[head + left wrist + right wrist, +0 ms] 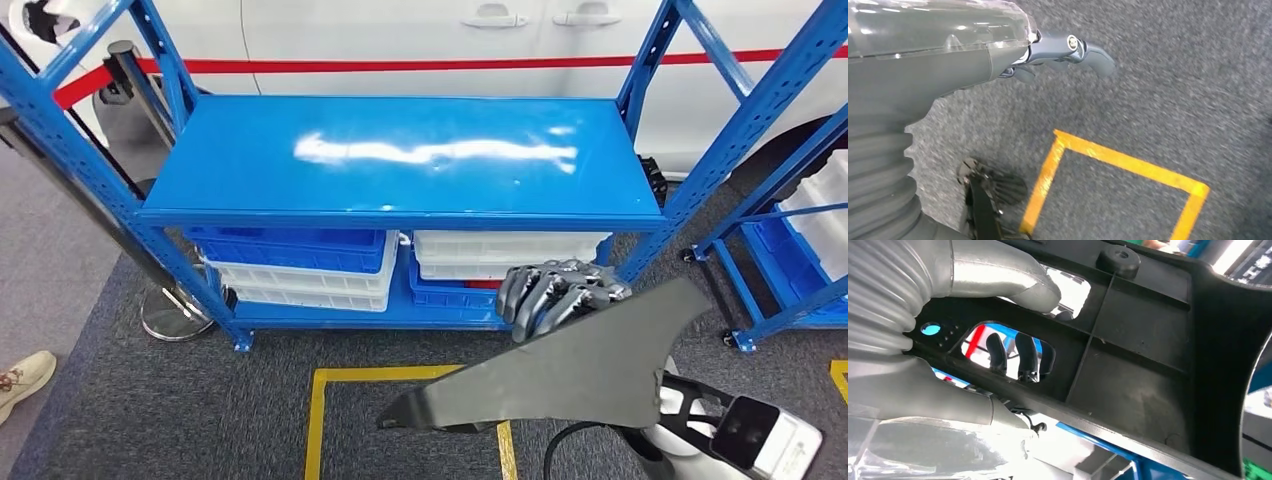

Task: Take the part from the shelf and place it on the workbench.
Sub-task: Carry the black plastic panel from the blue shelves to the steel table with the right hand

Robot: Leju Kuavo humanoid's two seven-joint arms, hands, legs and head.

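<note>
The robot's right hand (pixel 556 292) is gripping the flat, dark grey moulded plastic part (pixel 570 365) by one edge, fingers (pixel 540 295) curling over the top and the thumb (pixel 1013 282) pressing its ribbed underside, likely so the wide panel is not tipping as it hangs in the air in front of the blue steel shelf (pixel 400 165), above the grey carpet (pixel 150 400). The left hand (pixel 1058 52) is hanging over the yellow-taped floor marking (pixel 1118 160), holding nothing, its fingers looking loosely curled. No desk is showing here.
</note>
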